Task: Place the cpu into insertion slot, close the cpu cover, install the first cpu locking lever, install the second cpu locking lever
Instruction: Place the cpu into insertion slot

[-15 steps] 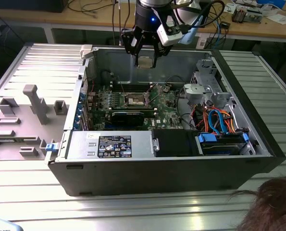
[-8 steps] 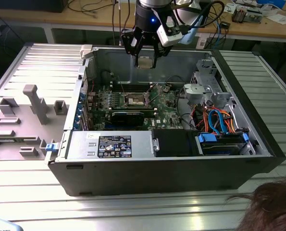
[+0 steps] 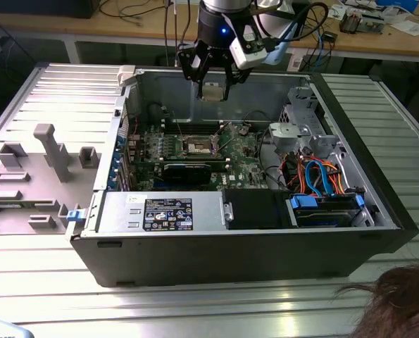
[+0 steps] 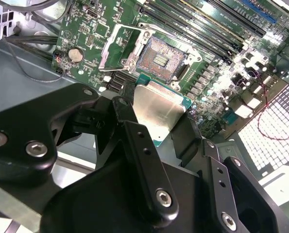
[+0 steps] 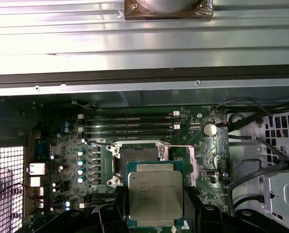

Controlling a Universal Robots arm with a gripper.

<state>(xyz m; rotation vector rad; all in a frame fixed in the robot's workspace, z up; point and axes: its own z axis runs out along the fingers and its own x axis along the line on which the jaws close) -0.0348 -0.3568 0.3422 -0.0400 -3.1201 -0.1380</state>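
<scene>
So far you have only the chip [image 5: 155, 194] clamped in the claw [image 3: 214, 90], hanging above the empty socket [image 5: 140, 155]; seating, closing and locking all remain.

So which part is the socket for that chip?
Look inside the open computer case at the green motherboard. Near its middle sits the insertion slot, square with a dark brownish centre and silvery rim, unlike the long narrow memory slots beside it.

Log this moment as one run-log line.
gripper: shut on cpu | cpu: held above motherboard, not seated | insertion slot: empty, uncovered
</scene>
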